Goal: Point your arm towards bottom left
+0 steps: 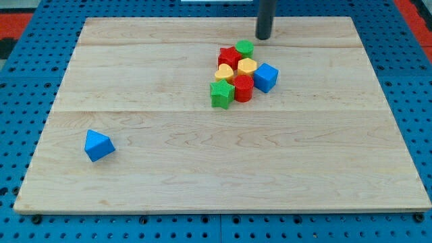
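Observation:
My tip (263,38) stands near the view's top, right of centre, just above and right of a cluster of blocks. The cluster holds a green cylinder (244,48), a red star (229,57), a yellow hexagon (247,67), a yellow heart (224,72), a blue cube (266,77), a red cylinder (243,88) and a green star (221,94). The tip is apart from the green cylinder, the nearest block. A blue triangular block (98,145) lies alone at the view's lower left.
The wooden board (169,175) lies on a blue perforated base (13,101). A red area shows at the view's top corners.

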{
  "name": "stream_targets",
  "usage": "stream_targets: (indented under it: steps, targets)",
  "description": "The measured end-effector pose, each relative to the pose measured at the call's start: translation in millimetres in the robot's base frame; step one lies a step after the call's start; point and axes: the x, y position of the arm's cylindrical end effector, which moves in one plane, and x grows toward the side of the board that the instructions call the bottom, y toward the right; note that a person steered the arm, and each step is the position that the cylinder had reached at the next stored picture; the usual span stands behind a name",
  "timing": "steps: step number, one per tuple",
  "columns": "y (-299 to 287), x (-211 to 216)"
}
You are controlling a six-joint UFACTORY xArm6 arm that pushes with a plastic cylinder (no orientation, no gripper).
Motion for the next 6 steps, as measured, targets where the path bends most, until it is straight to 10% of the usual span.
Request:
stream_targets:
  steps: [1, 3, 6]
  targets:
    - [-0.7, 53.3]
    - [-70.7, -7.3]
    - [-327.7, 166.2]
